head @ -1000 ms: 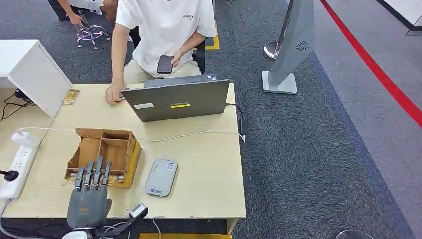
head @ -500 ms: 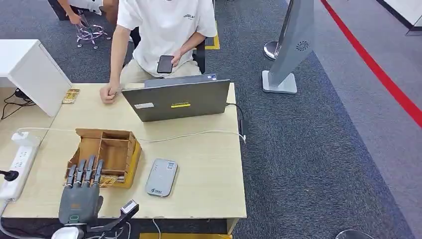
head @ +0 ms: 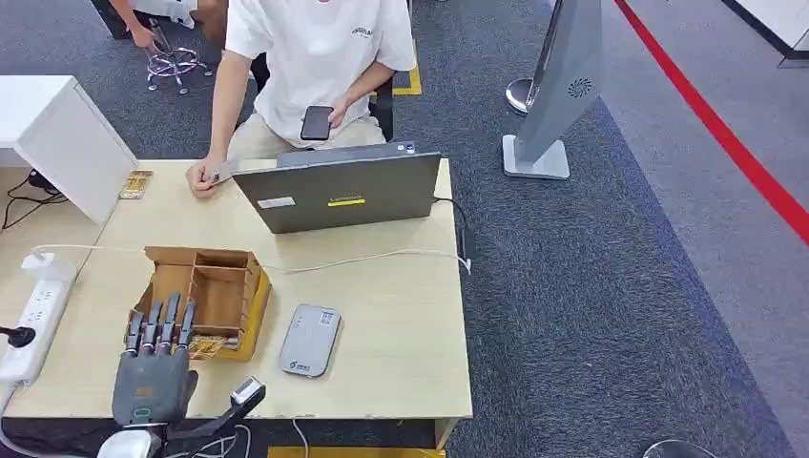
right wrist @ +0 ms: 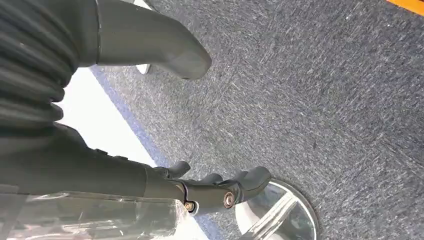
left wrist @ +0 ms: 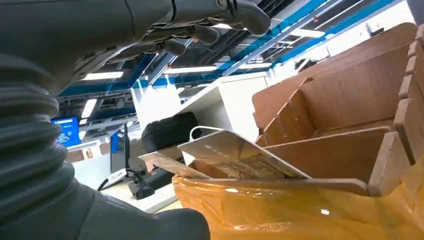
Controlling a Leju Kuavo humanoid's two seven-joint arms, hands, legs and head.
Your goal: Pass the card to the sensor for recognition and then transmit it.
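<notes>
The robot's left hand (head: pixel 153 377) is at the near edge of the light wooden table (head: pixel 401 363). Its dark fingers (head: pixel 157 324) are stretched out flat and a little apart, and they reach over the near edge of the brown cardboard box with little walls inside (head: pixel 205 291). The hand holds nothing.

In the left wrist view, a pale flat card with small print (left wrist: pixel 235 155) leans tilted in the near part of the box, and another thin card (left wrist: pixel 167 164) lies just beside it. The fingers (left wrist: pixel 200 35) are close to the cards but apart from them. The side of the box nearest this camera is wrapped in shiny yellow tape (left wrist: pixel 300 215).

A small grey flat sensor pad (head: pixel 310 340) lies on the table just beside the box, on the robot's right.

The robot's right hand (right wrist: pixel 150 125) hangs over grey carpet (right wrist: pixel 310 100). Its fingers (right wrist: pixel 235 187) are gently curled and apart from the thumb, with nothing in them.

Across the table a person in a white shirt (head: pixel 320 57) sits behind a grey laptop (head: pixel 339 191), holding a black phone (head: pixel 316 123). A white power strip (head: pixel 33 320) lies on the robot's left.
</notes>
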